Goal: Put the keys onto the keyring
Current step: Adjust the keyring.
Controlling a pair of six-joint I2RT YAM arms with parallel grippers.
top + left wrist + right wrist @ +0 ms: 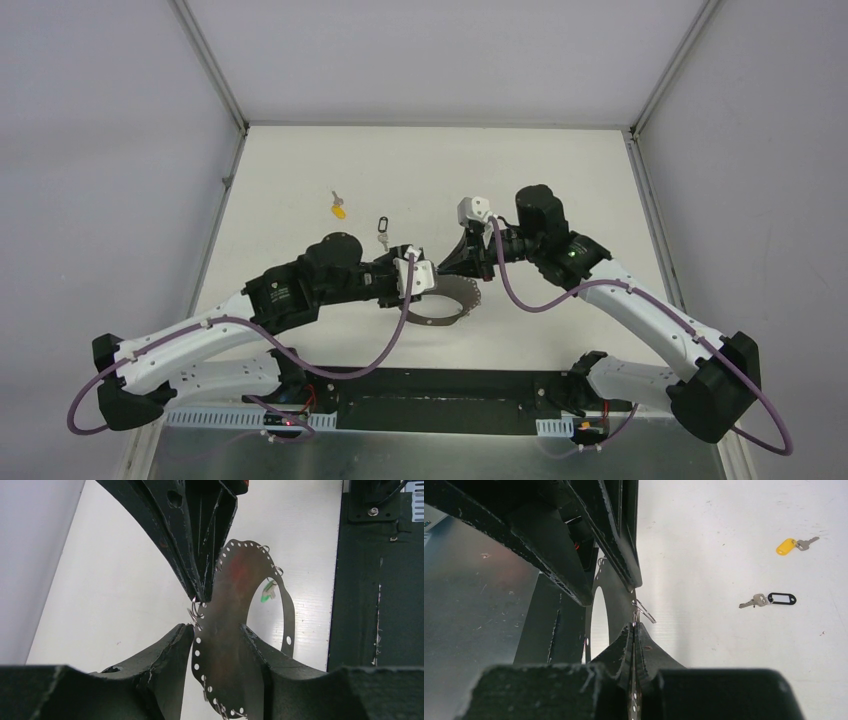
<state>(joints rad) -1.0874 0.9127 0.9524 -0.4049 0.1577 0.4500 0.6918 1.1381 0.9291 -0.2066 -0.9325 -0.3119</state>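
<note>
The left gripper [216, 630] is part open at the keyring [235, 575]; the flat band with little holes sits right between its jaws. The right gripper [634, 626] is squeezed tight on a small wire loop [644, 612] at the band's edge, just beside the left jaws. A green tag [268, 591] shows past the left jaws, through the big hole. The black key [760, 600] and the yellow key [786, 546] lie on the table [724, 670], well apart from both sets of jaws.

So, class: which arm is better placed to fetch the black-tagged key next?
Probably left. The left gripper is free; the right gripper holds the keyring up by a small rim clip, and its camera sees the black-tagged key.
</note>
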